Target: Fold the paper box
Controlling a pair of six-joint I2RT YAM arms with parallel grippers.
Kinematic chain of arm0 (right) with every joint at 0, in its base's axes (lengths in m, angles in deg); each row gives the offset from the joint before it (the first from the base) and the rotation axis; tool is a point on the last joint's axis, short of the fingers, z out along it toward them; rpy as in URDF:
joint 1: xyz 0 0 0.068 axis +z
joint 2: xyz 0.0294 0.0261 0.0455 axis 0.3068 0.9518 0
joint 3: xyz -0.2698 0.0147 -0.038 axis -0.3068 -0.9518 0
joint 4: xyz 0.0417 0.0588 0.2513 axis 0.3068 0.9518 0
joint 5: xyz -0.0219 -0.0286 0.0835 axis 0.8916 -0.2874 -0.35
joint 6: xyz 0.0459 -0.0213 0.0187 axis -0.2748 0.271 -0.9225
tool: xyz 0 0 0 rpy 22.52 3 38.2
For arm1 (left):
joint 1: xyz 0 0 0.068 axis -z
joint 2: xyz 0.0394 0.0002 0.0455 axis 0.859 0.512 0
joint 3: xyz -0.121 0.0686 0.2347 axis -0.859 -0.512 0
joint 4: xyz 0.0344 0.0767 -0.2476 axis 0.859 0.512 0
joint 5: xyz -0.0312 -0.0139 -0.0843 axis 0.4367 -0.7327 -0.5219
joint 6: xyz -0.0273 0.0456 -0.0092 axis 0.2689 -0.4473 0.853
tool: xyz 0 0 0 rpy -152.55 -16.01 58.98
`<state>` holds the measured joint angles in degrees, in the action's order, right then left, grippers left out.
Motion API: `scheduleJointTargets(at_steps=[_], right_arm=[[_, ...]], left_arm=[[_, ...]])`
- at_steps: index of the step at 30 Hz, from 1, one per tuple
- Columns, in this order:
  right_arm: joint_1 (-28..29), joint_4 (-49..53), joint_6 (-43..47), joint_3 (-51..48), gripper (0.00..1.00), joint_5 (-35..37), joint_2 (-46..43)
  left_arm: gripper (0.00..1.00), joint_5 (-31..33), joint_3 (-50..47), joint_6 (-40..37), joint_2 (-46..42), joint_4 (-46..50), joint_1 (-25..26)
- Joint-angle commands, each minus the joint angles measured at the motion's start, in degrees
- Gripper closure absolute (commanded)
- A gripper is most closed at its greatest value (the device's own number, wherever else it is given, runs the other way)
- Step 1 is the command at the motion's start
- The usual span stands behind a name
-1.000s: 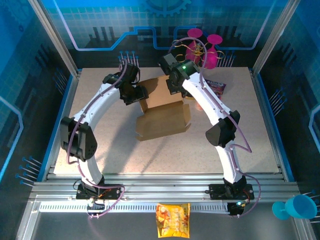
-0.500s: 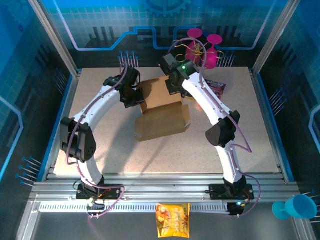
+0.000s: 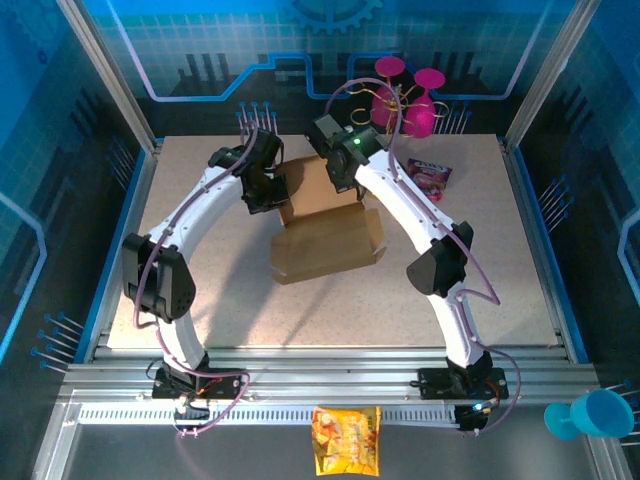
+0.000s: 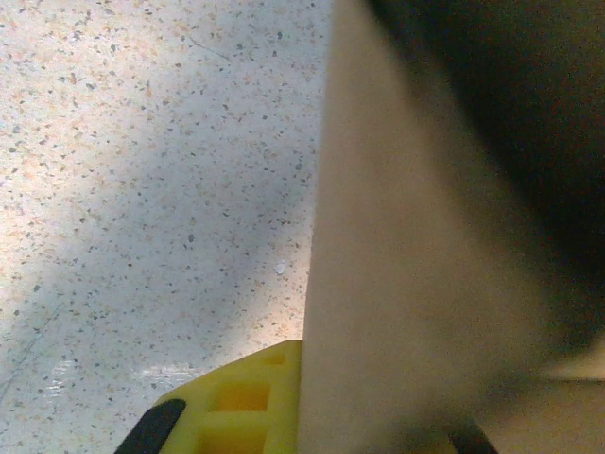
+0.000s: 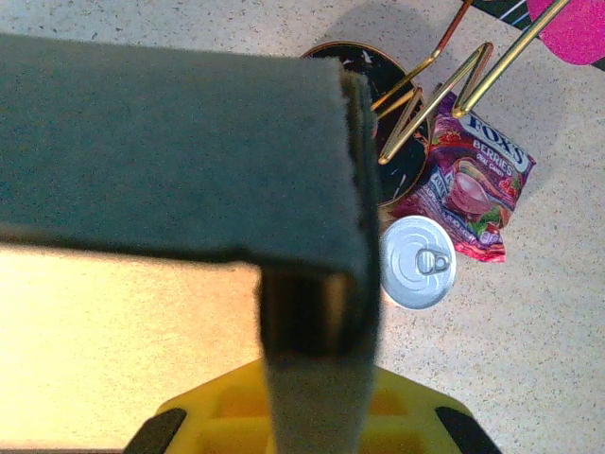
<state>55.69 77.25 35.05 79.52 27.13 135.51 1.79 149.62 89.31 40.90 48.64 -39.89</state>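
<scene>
The purple candy packet [image 5: 471, 185] reads "FOX'S BERRIES" (nothing else is legible).

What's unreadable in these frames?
- Left wrist: the paper box sits blurred against the lens and hides the tips of the left jaws.
- Right wrist: a box flap covers the tips of the right jaws; the frame edge crops the pink cup.
- Top: both wrists cover the box's far edge; the print on the candy packet is too small.

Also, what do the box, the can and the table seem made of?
The box looks like brown cardboard, matte, with a thick raw edge. The can: probably metal, shiny silver lid with pull tab. The table: speckled stone-like top, perhaps laminate.
</scene>
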Motion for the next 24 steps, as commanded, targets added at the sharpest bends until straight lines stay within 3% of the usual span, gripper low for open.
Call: scheduleJointTargets(at_steps=[1,3,4,7,10,13,19,24], right_arm=[[0.06,4.14,1.15,2.0,1.0,3.01,1.3],[-0.01,3.74,1.76,2.74,1.0,0.55,1.22],[-0.03,3.66,2.09,3.5,0.94,-1.17,0.93],[-0.37,4.65,2.2,7.73,0.6,-6.83,0.24],[-1.69,7.34,-0.92,11.17,0.44,-11.87,-1.21],[-3.6,7.69,-5.14,8.0,0.4,-17.38,-6.2],[-4.03,7.02,-12.94,-0.31,0.37,-18.17,-16.73],[-3.87,0.46,-24.47,-20.06,0.38,-21.03,-30.93]], left_arm=[[1.0,5.28,3.11,-0.37,1.15,4.8,0.11],[1.0,5.09,2.72,-0.07,0.79,4.36,0.11],[1.0,4.6,2.23,0.27,0.49,3.88,-0.04],[1.0,3.94,1.73,0.9,0.22,3.44,-0.67],[1.0,3.3,1.18,1.34,-0.08,3.08,-1.68],[1.0,3.16,0.62,1.63,-0.21,2.9,-2.59],[1.0,3.5,0.1,3.35,0.55,3.31,-3.84],[1.0,5.04,0.16,6.31,0.67,4.03,-4.77]])
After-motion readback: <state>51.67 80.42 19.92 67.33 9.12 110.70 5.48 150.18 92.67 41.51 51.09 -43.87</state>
